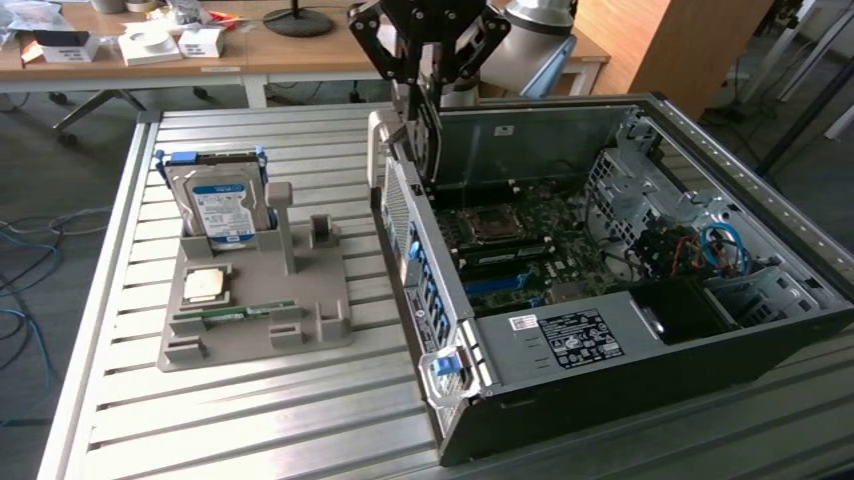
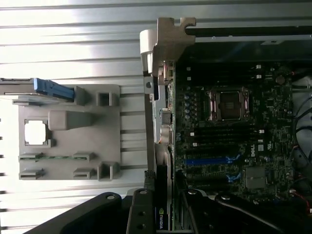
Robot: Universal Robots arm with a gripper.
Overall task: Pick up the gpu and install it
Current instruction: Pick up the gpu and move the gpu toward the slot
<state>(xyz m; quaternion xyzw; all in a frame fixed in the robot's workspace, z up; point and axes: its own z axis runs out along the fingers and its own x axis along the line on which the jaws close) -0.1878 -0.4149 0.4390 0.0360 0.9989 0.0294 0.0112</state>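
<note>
Open computer case (image 1: 641,350) sits on the slatted table (image 1: 240,420) at the exterior view's right, motherboard (image 1: 514,245) inside it, and the parts holder (image 1: 254,330) is just beside it on the left. On the holder, the hard drive (image 1: 220,205) stands upright at the back, with the processor chip (image 1: 204,285) before it and the memory stick (image 1: 240,313) nearer the front. The gpu (image 1: 424,140) hangs on edge from the gripper (image 1: 427,85) along the case wall facing the holder (contact with the wall unclear), and a desk (image 1: 267,55) stands behind the table.

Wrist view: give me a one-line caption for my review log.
The gripper holds the gpu edge-on over the open computer case, along the motherboard edge, beside the grey parts holder.
</note>
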